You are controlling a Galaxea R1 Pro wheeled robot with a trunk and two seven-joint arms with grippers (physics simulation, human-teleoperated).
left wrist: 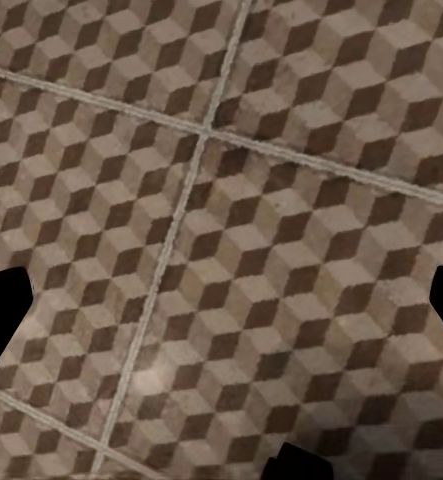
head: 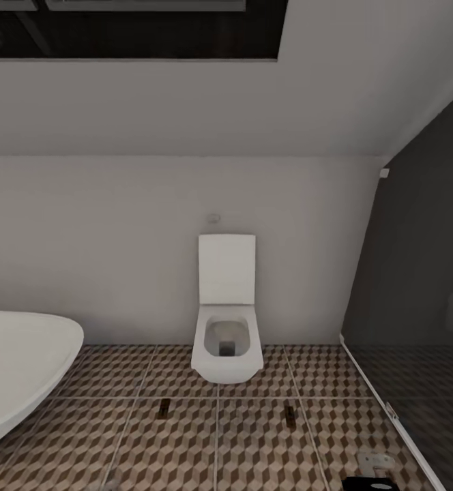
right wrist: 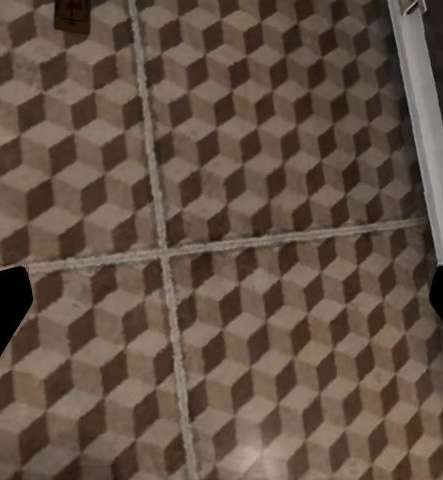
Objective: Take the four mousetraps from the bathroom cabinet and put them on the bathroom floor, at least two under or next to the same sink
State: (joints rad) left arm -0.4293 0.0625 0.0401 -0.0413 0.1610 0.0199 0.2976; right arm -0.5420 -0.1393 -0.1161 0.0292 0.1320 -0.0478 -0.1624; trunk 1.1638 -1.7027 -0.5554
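The left end effector [left wrist: 221, 300] points down at the bathroom floor [left wrist: 281, 200], its two dark fingertips [left wrist: 1, 310] cut off at opposite edges of the left wrist view, spread wide with nothing between them but cube-patterned tile and a crossing of pale grout lines. The right end effector [right wrist: 221, 300] hangs in the same pose over the floor, its fingertips [right wrist: 1, 310] likewise clipped at the frame edges, wide apart and empty; a white strip [right wrist: 421, 130] runs along one side of that view, and a small brown shape, apparently one of the mousetraps [right wrist: 71, 12], is cut off at the frame edge so its metal parts cannot be made out. In the head view, going left to right, a white bathtub [head: 22, 368] enters at 8 o'clock with only its curved end in frame; two mousetraps lie flat on the floor tiles, one [head: 164, 408] at about 7 o'clock and the other [head: 290, 416] at about 5 o'clock, well apart, each small and blurred. Between and beyond them a white square toilet [head: 226, 341] stands against the wall with its lid up. At 4 o'clock a dark glass panel [head: 417, 286] rises from a white sill, and a dark part of the robot [head: 370, 483] is barely visible at the bottom edge.
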